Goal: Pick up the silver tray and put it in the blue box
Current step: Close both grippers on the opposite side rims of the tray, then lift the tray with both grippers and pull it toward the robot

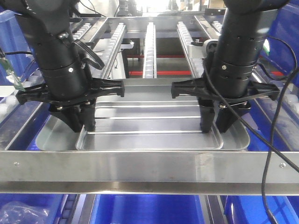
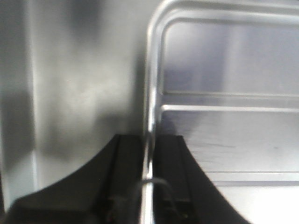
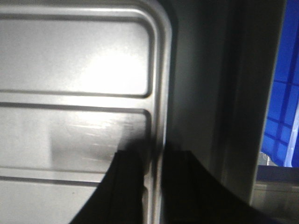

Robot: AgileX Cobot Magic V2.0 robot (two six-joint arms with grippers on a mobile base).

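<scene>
You have both ends gripped: the left gripper (image 1: 83, 127) looks clamped on the left rim of the silver tray (image 1: 149, 125), and the right gripper (image 1: 214, 128) on its right rim. The tray lies flat on the metal shelf (image 1: 51, 135), not yet lifted. Carrying it to the blue box (image 1: 145, 210), apparently below the near rail, is all left.

Front view: I look forward and slightly down from the near side, over a bar (image 1: 149, 170), close to the tray (image 1: 154, 128).
Left wrist: straight down, very near, on its left rim.
Right wrist: likewise, right rim.
Shared: the tray.
</scene>
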